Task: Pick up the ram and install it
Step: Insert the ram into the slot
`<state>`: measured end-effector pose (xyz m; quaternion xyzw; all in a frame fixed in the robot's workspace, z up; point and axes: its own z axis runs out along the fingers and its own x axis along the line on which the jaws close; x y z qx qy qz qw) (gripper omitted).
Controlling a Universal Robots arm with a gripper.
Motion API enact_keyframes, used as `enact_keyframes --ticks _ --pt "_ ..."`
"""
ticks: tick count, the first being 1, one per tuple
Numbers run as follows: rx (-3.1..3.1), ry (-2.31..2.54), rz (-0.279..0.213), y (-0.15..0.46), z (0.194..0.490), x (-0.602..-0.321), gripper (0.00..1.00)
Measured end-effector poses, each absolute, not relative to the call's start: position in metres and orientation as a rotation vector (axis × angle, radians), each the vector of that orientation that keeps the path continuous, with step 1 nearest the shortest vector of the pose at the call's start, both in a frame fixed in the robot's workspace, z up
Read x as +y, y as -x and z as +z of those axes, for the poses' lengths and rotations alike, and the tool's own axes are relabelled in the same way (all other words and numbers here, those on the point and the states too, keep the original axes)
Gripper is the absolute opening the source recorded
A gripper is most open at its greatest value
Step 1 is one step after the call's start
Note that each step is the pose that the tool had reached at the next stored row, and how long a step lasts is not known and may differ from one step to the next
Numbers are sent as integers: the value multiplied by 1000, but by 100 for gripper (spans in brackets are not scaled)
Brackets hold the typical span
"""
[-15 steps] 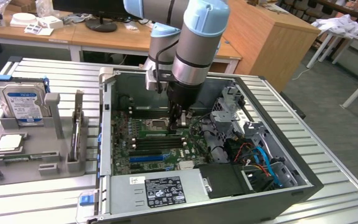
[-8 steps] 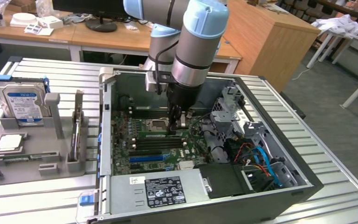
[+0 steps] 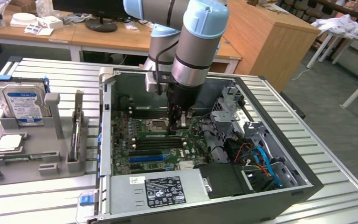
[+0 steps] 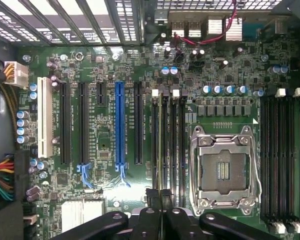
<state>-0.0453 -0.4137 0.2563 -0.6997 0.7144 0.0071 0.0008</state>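
This looks like a lab or work room. A robot arm (image 3: 195, 42) hangs over an open computer (image 3: 309, 182) on a metal table (image 3: 42, 200). Behind stand wooden desks (image 3: 117, 39) with a screen (image 3: 86, 5) and small boxes (image 3: 50, 21). A gray tray (image 3: 17, 161) holds computer parts.

The socket frame (image 4: 205, 145) is shiny metal, the tray (image 3: 51, 156) matt grey plastic.

Thin green ram (image 4: 161, 150), seen edge-on, stands upright along a black memory slot (image 4: 155, 145) just beside the processor socket (image 4: 222, 170).
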Motion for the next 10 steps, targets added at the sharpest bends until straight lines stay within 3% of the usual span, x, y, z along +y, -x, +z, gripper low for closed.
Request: enact_keyframes --ticks 10 --pt "2238 2202 22 45 254 -414 12"
